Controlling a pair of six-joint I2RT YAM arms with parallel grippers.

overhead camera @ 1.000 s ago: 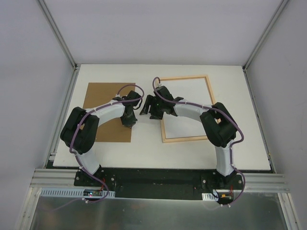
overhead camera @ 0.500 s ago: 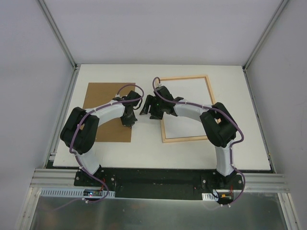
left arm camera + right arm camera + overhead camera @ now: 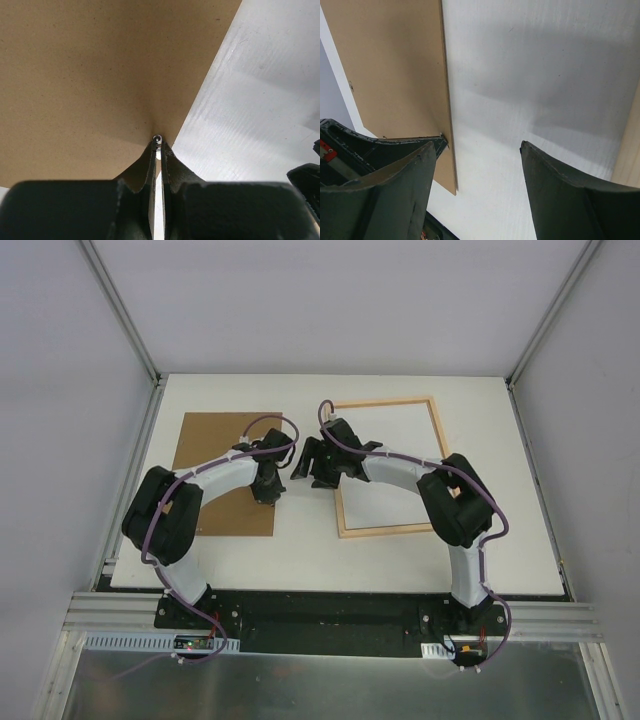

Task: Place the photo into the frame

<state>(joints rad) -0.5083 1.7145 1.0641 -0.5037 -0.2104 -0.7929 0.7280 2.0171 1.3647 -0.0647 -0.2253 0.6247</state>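
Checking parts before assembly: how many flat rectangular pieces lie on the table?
2: brown board on the left, wooden frame on the right. The photo may be hidden.

The left arm and the right arm wore white shells between bulky black joint housings. A purple cable ran along each. The left gripper had dark matte fingers with a small silver screw at the tip. The right gripper was equally dark, with pale scuffed edges.
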